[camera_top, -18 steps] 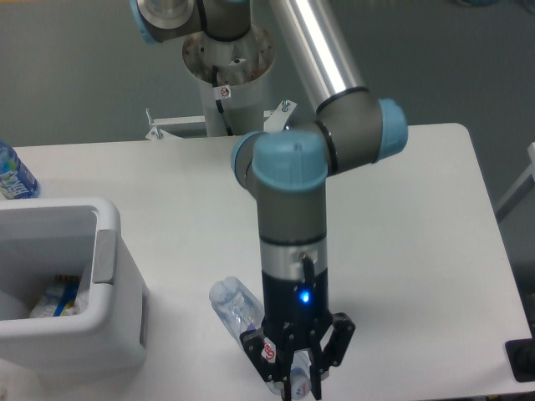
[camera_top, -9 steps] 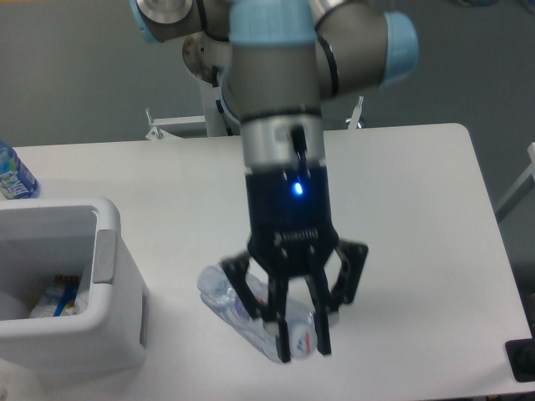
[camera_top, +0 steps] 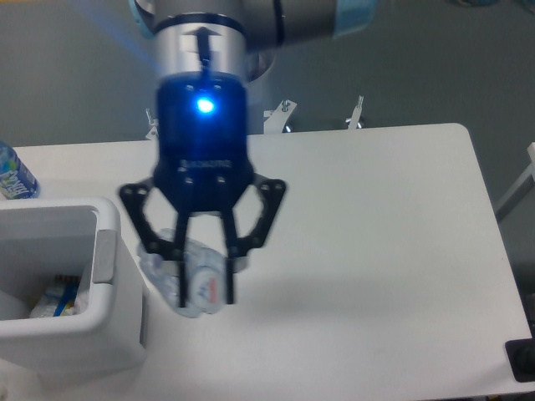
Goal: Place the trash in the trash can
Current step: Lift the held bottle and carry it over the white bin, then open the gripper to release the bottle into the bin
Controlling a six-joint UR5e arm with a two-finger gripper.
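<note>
Black gripper, blue LED lit on its body, hangs above the worktop w/ its two fingers pinched on the crushed bottle. Fingers cross the bottle's cap end; the white cap with red and blue print shows between them, and the clear body sticks out to the left toward the bin. Bottle looks lifted off the surface, tilted, just beside the bin's right wall, not yet over the opening.

Handling, as a judgement: empty thin plastic, so very light, but springy and slick. Already crushed, so it gives under squeeze and can twist or slide in the grip. Best hold is across the flattened mid-body near the label, where the folds give the pads some bite; the cap end is stiffer but narrow. Current hold looks off-centre, w/ the long free end hanging out, so a fast swing could rotate it. No fragility worry; dropping it in from above the rim should do.

Bin: white, thick rim, grey panel on the side facing the gripper, some stuff already inside at bottom left, can't tell what exactly. Blue-label bottle stands far left at the worktop's edge, well apart; not trash.
</note>
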